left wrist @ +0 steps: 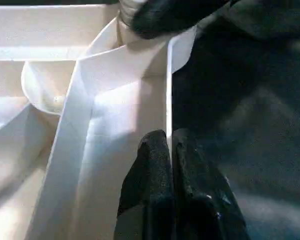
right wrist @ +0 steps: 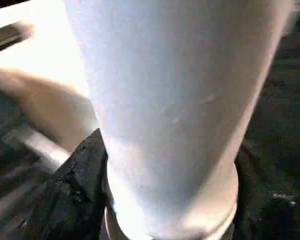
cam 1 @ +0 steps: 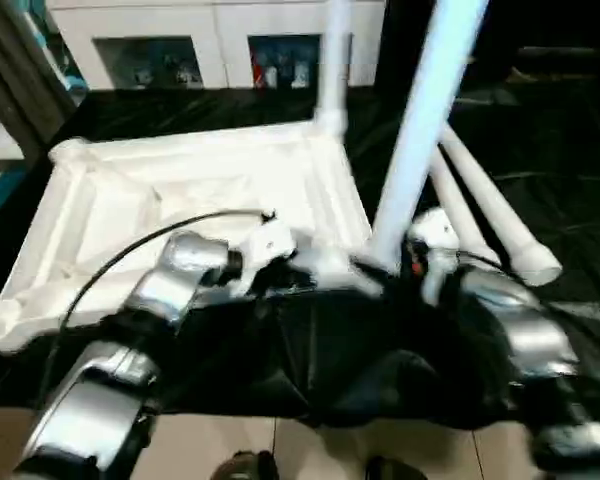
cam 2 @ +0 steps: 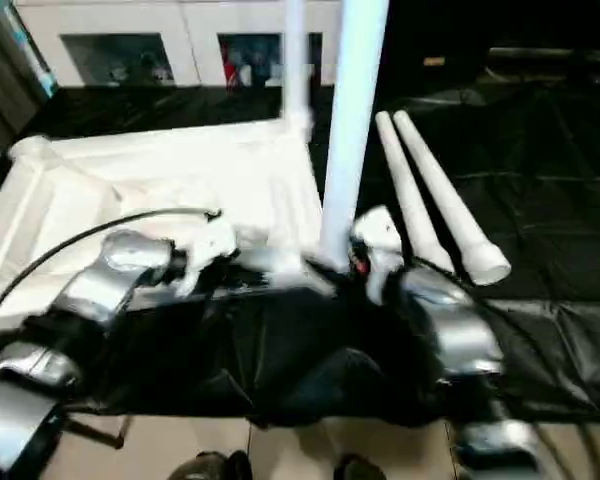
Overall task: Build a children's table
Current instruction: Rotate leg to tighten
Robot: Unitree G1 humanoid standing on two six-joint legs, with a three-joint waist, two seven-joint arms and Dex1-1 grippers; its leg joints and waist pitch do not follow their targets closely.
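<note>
While the tabletop (cam 1: 200, 190) lies upside down on the black sheet (cam 1: 540, 130), ribbed side up, the left eye view shows one leg (cam 1: 332, 60) standing upright in its far right corner socket. A second leg (cam 1: 420, 130) rises, slightly tilted, from the near right corner, where the right gripper (cam 1: 405, 262) sits at its base. Two more legs (cam 1: 485, 205) lie side by side on the sheet, just right of the tabletop. The left gripper (cam 1: 280, 250) rests at the near edge of the tabletop, with a black cable (cam 1: 130, 250) looping over its silver forearm. A white cabinet (cam 1: 200, 40) with glass doors stands at the back.

From the right eye view the same layout shows: the two loose legs (cam 2: 435, 195) lie close together with a gap between them, flared ends toward the robot.

Looking along the left gripper's fingers (left wrist: 155, 185), they are pressed together on the thin upright side wall (left wrist: 168, 90) of the tabletop, pinching it near the corner socket (left wrist: 47, 90).

At the right wrist, the tilted leg (right wrist: 175, 100) stands very close, its flared end at the bottom; a black finger (right wrist: 75, 185) lies against one side of it. The fingers stand fairly wide apart around the leg, though whether they truly clamp it I cannot tell.
</note>
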